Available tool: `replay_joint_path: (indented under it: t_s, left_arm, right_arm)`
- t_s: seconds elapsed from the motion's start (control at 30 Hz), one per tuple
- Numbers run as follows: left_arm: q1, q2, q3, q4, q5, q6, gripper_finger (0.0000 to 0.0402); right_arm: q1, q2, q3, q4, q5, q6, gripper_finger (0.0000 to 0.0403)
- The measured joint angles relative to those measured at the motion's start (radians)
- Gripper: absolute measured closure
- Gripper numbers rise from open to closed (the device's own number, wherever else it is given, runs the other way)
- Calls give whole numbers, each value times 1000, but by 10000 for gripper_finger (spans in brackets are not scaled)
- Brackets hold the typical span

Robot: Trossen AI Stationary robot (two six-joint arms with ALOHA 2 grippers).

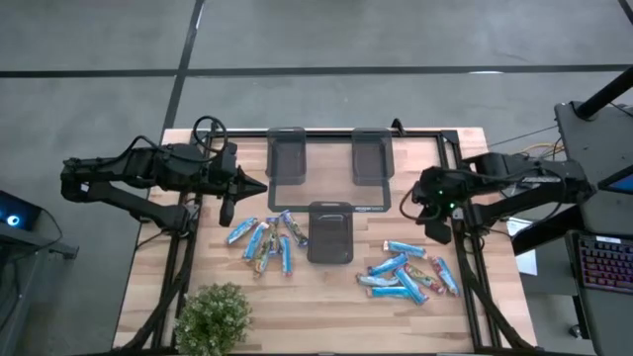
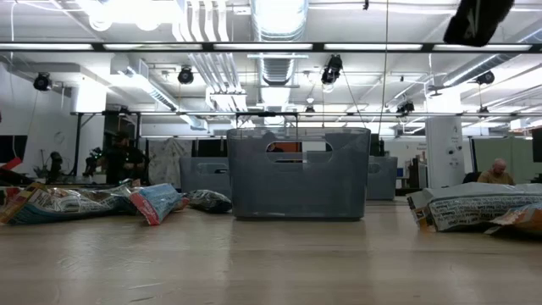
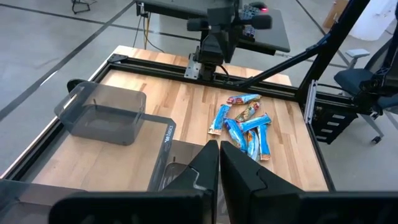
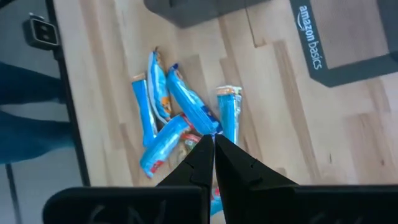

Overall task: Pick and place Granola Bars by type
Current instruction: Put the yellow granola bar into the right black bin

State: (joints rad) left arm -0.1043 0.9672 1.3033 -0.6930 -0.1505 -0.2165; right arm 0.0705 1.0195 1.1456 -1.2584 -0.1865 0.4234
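Room: an open workshop hall with ceiling ducts and lamps shows behind the table in the low view; a person sits far off at that frame's right edge.
Surface: a pale wooden table (image 1: 326, 297) fills the middle of the high view, with a small green plant (image 1: 213, 318) at its lower left.
Trays: three dark grey trays, two side by side at upper centre (image 1: 288, 156) (image 1: 370, 155) and one below them at centre (image 1: 333, 229); all look empty.
Bars, left pile: a heap of granola bars (image 1: 264, 238) lies left of the centre tray, mostly blue wrappers, crossing at mixed angles.
Bars, right pile: a second heap (image 1: 410, 273) lies lower right of the centre tray; in the right wrist view these bars (image 4: 186, 124) sit fanned and overlapping.
Left gripper: the left gripper (image 1: 259, 185) hangs above the table at left of centre, fingers pressed together, holding nothing.
Right gripper: the right gripper (image 4: 212, 149) also hangs clenched and empty, at the right of the high view.
Key relation: the right pile lies almost directly under the right gripper's tips in its wrist view, long axes running roughly up and down that frame; the left pile sits just below the left gripper in the high view.
Judgement: no bar is sorted yet; either arm would need to part its fingers before going down across a bar's narrow width.
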Motion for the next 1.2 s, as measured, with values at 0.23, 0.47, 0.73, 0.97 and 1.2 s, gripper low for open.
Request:
replay_joint_path:
  t_s: [0.23,0.47,0.73,0.97,1.2]
  left_arm:
    - [0,0,0,0,0,5,401]
    - [0,0,0,0,-5,5,401]
    - [0,0,0,-1,-6,3,401]
    - [0,6,0,-1,-6,1,401]
    - [0,25,0,-1,-5,6,401]
  right_arm:
    - [72,-70,-192,166,4,91,394]
    - [91,-69,-343,272,-19,142,394]
    - [91,-54,-405,302,-72,147,327]
    - [91,-54,-433,330,-33,197,234]
    - [91,-54,-472,399,-18,211,186]
